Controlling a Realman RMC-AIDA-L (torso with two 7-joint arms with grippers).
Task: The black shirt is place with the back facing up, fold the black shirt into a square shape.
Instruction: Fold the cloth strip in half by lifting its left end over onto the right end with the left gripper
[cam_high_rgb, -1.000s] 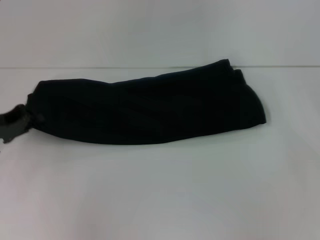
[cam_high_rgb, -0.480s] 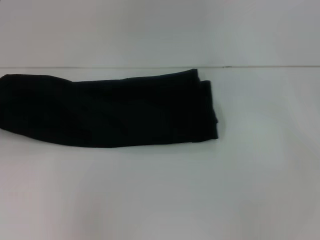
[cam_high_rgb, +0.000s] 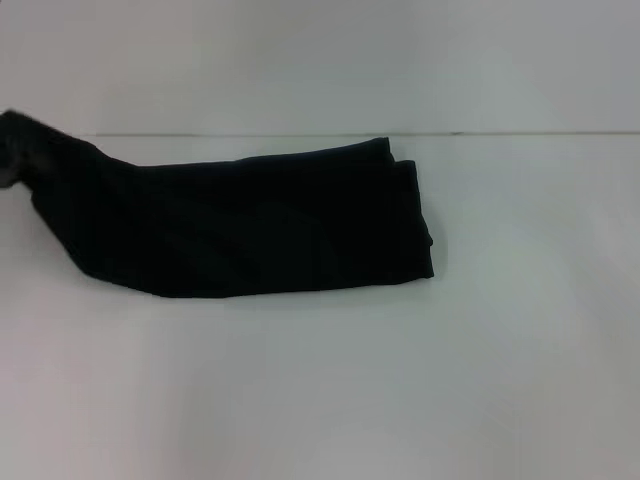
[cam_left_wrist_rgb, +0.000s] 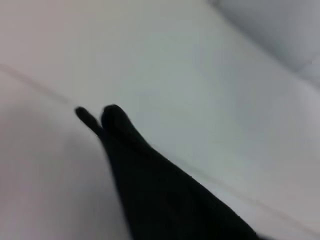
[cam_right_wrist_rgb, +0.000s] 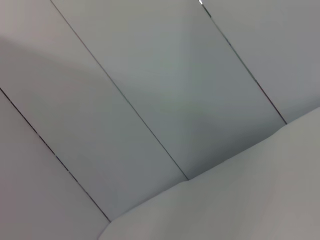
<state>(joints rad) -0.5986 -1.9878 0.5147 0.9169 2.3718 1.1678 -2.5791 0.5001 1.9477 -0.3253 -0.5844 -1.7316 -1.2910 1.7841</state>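
The black shirt (cam_high_rgb: 260, 220) lies on the white table (cam_high_rgb: 400, 380) as a long folded strip, running from the left edge to just right of centre. Its right end is flat, with stacked layers showing. Its left end rises off the table toward the upper left, where my left gripper (cam_high_rgb: 8, 150) shows only as a dark grey shape at the picture's edge, holding that end. In the left wrist view the black shirt (cam_left_wrist_rgb: 160, 200) stretches away as a taut dark band. My right gripper is out of view, and no lettering shows on the fabric.
A seam in the tabletop runs behind the shirt. White tabletop spreads in front of and to the right of the shirt. The right wrist view shows only grey wall panels (cam_right_wrist_rgb: 150, 100) and a white surface.
The shirt was dragged left across the table over the last second. Since half a second ago its left end has lifted up toward the upper left; the right end has stayed put.
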